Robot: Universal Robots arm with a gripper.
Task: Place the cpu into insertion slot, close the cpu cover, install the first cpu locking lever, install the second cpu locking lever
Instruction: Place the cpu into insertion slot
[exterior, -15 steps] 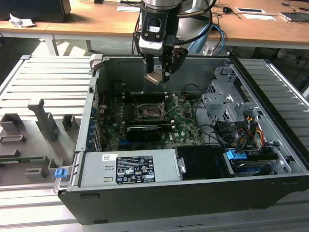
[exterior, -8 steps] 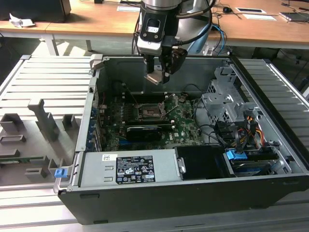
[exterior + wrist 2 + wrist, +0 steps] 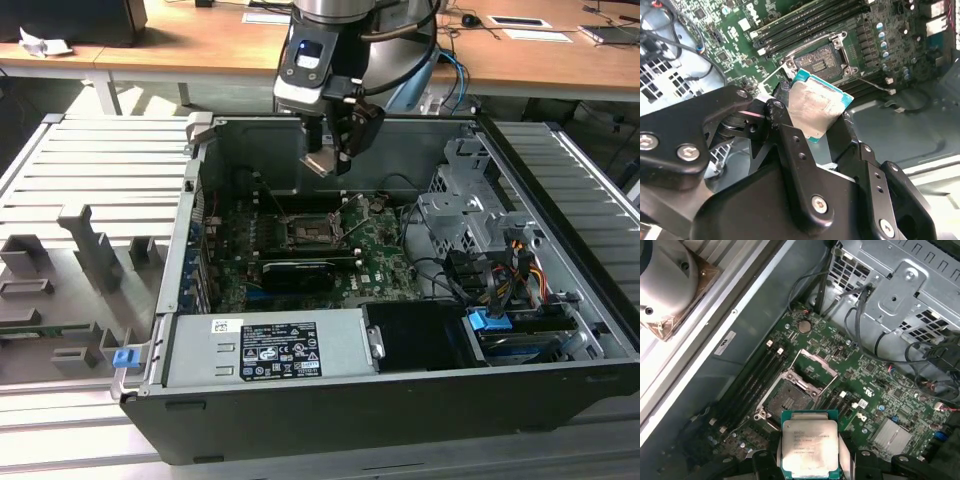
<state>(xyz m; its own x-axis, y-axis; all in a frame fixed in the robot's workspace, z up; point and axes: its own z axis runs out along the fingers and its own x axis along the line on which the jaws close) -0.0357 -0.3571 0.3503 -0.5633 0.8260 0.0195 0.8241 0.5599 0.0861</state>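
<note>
- Cpu [image 3: 810, 442]: clamped in the gripper [image 3: 815, 117] and hanging in the air inside the open computer case [image 3: 300, 410], above the board and clear of it.
- Computer case: lies on its side with the side panel off, resting on a grey slatted table [image 3: 590, 180].
- Arm [image 3: 330, 40]: reaches down into the case from the far side, over the back half of the board.
- Power supply [image 3: 270, 350]: silver box with a label, along the near wall of the case.
- Green board [image 3: 385, 265]: flat on the case floor; a long black card [image 3: 295, 272] stands in it just on the near side of the socket.
- Drive cage [image 3: 465, 200]: grey perforated metal at the exterior view's right, with cables trailing near it.
- Gripper, both wrist views: black fingers [image 3: 790, 135] press on two opposite edges of the chip, so it is closed on the chip.
- Insertion slot [image 3: 787, 400]: square black socket, dark centre bare, nothing seated in it. It also shows in the exterior view [image 3: 308, 232], below and near the gripper.
- Cpu cover [image 3: 818, 361]: thin metal frame, swung up and open off the socket, hinged at one side.
- Chip detail: silver-grey top faces both wrist cameras, with a teal rim around it [image 3: 815, 107]; in the exterior view the pale tan side shows [image 3: 322, 163].
- Coin cell [image 3: 804, 326]: round, on the board beyond the raised cover.
</note>
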